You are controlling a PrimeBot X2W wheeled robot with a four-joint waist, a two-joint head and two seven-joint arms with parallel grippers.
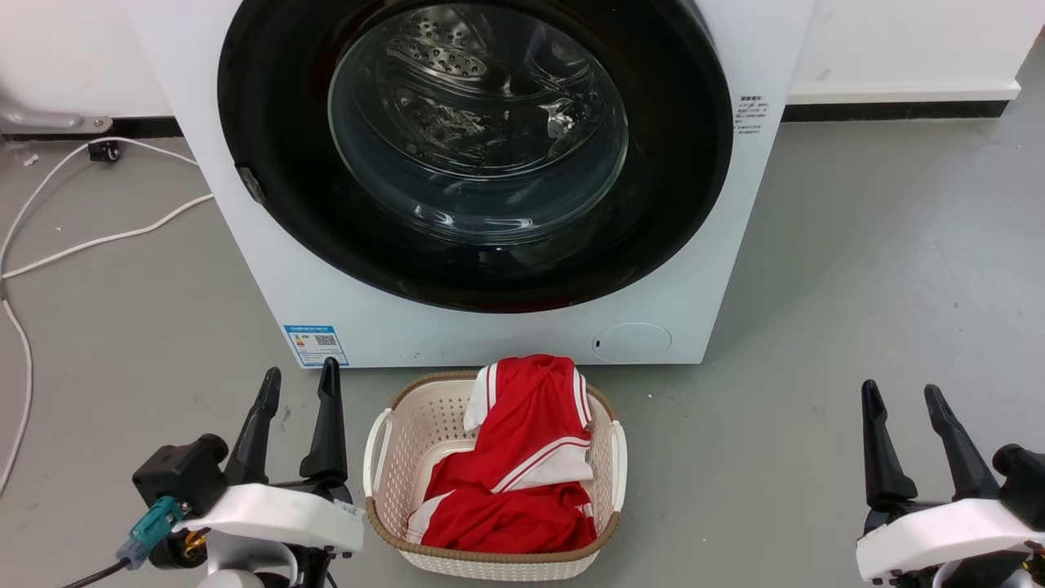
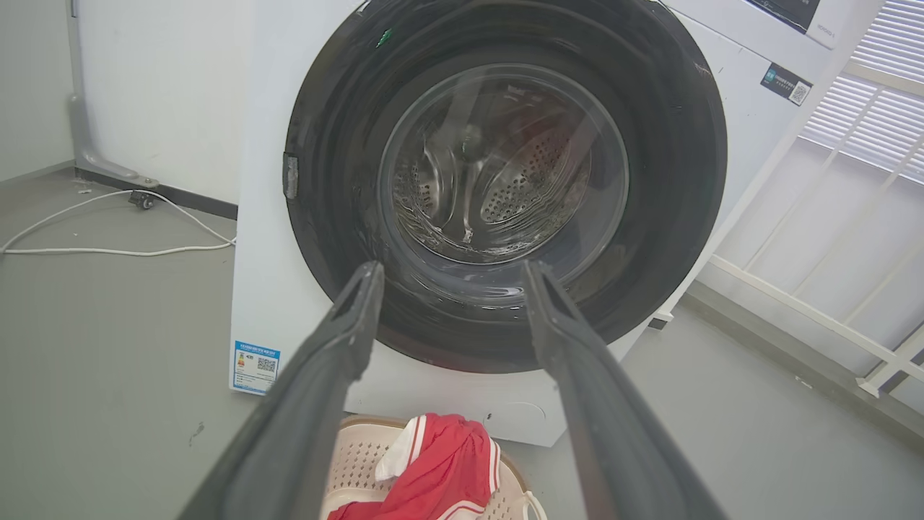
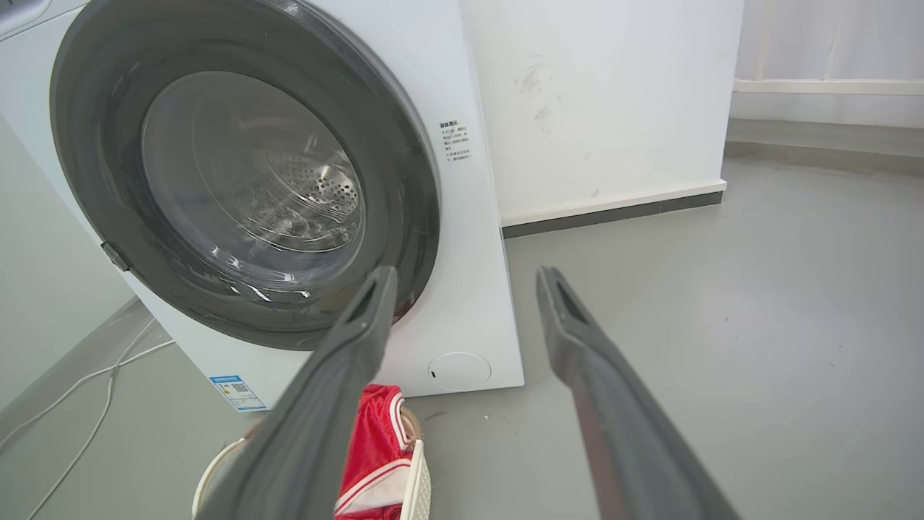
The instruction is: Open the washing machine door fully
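The white washing machine (image 1: 245,269) (image 2: 267,289) (image 3: 476,238) stands on the floor ahead of me. Its round glossy black washing machine door (image 1: 269,98) (image 2: 332,144) (image 3: 404,180) lies flush against the front, closed, with the steel drum visible through the glass window. A small grey tab sits on the door's left rim. My left gripper (image 1: 299,380) hovers low at the front left, open and empty, well short of the door. My right gripper (image 1: 902,397) is low at the front right, also open and empty. The wrist views show each pair of fingers (image 2: 339,339) (image 3: 361,339) spread apart.
A white laundry basket (image 1: 384,441) (image 2: 361,455) (image 3: 415,477) holding red and white clothes sits on the floor right in front of the machine, between my grippers. White cables (image 1: 90,241) trail over the grey floor at the left. A white wall (image 3: 599,101) stands to the machine's right.
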